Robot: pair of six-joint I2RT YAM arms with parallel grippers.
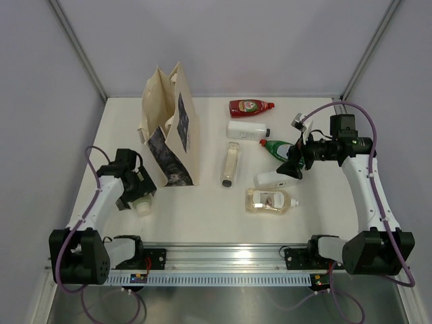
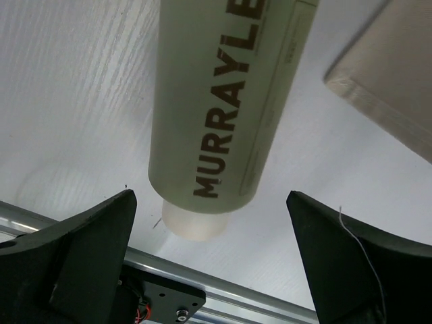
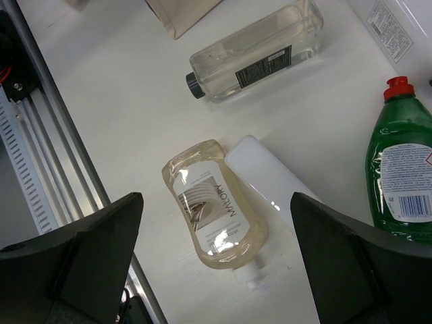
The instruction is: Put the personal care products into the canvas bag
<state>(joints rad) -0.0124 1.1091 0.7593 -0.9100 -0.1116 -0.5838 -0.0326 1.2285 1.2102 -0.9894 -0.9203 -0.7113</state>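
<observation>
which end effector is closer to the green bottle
Right. The right end effector hovers just beside the green bottle; the left end effector is across the table, over the pale olive bottle by the canvas bag.

Red bottle (image 1: 251,107), beige canvas bag (image 1: 156,101)

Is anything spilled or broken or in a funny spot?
Nothing looks spilled or broken. One pale olive bottle lies alone left of the canvas bag, away from the other bottles grouped on the bag's right.
</observation>
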